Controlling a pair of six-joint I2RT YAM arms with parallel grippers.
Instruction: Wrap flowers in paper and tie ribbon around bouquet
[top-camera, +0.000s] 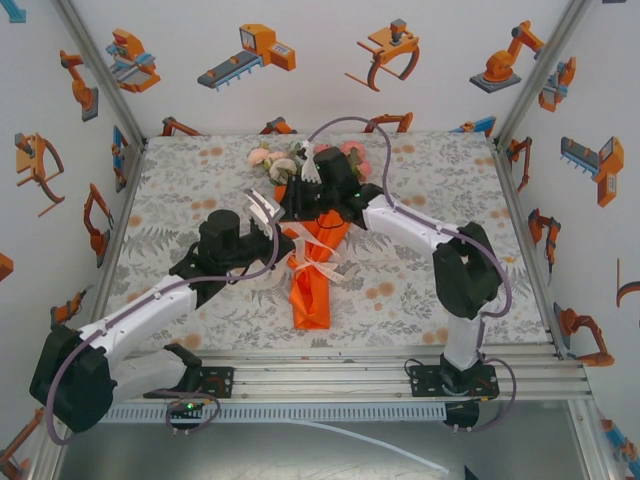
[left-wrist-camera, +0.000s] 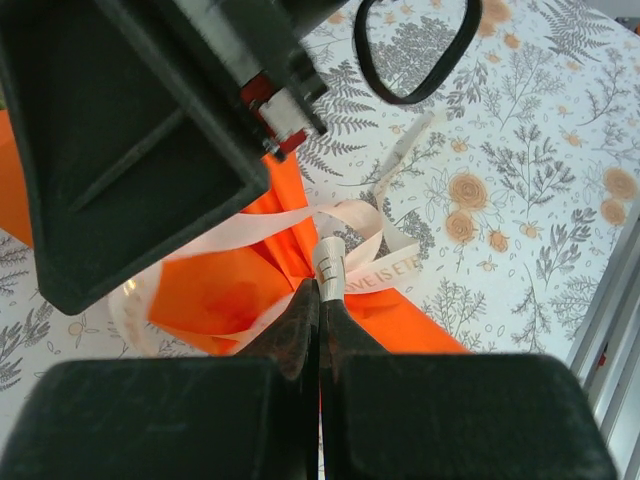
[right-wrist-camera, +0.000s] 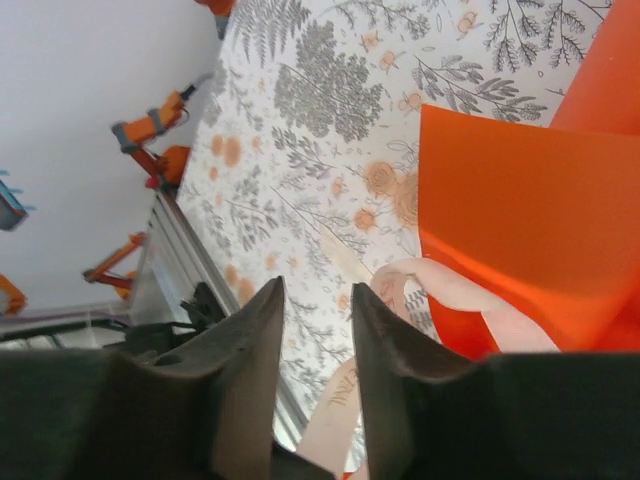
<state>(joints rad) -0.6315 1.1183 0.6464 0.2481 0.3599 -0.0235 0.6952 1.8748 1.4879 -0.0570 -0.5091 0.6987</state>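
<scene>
While left fingers (left-wrist-camera: 293, 338) pinch the ribbon (left-wrist-camera: 331, 266), right fingers (right-wrist-camera: 250, 350) gape above the leaf-print tablecloth (top-camera: 200, 190).

A tablecloth (top-camera: 190, 200) covers the table from edge to edge. It is pale, with a print of grey fern leaves and small orange flowers. Along the near edge of the table run silver metal rails (top-camera: 330, 365), and just in front of them lies a white slotted strip (top-camera: 320, 412). A thin white cable (top-camera: 380, 446) lies on the grey floor below. White walls (top-camera: 300, 90) stand at the left, far and right edges, carrying orange and grey pictures of machines (top-camera: 250, 50). Metal posts (top-camera: 103, 65) rise from the two far corners.
</scene>
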